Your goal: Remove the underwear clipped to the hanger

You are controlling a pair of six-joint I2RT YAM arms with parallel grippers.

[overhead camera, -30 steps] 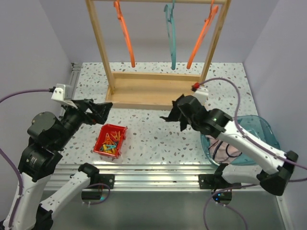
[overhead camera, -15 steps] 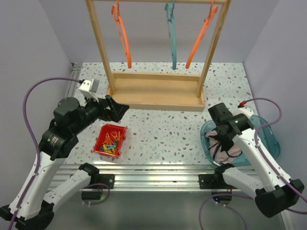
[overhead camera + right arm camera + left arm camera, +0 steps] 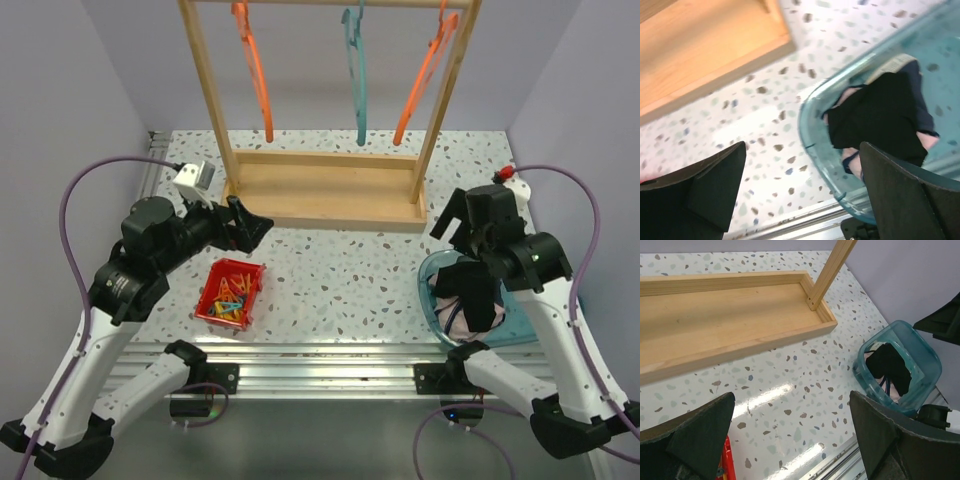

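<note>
The underwear lies in the teal bin [image 3: 545,255] at the right: a black piece [image 3: 472,290] on top, pink fabric [image 3: 470,322] under it. In the right wrist view the black piece [image 3: 880,117] covers navy [image 3: 923,107] and pink [image 3: 928,140] cloth. My right gripper [image 3: 462,225] [image 3: 802,150] hangs open above the bin's left rim [image 3: 810,125], holding nothing. The three hangers, orange [image 3: 255,75], teal [image 3: 357,80] and orange [image 3: 420,80], hang bare on the wooden rack. The left gripper [image 3: 245,222] [image 3: 791,400] is open over the table near the rack base's left corner.
The wooden rack base [image 3: 320,190] spans the middle of the table, with its uprights at both ends. A red tray of coloured clips [image 3: 231,292] sits front left, below the left gripper. The left wrist view also shows the bin [image 3: 925,347] with the black cloth [image 3: 887,365].
My right arm carried a black piece from near the rack base to the bin, opened, and the piece now lies in the bin. The left arm shifted slightly right.
</note>
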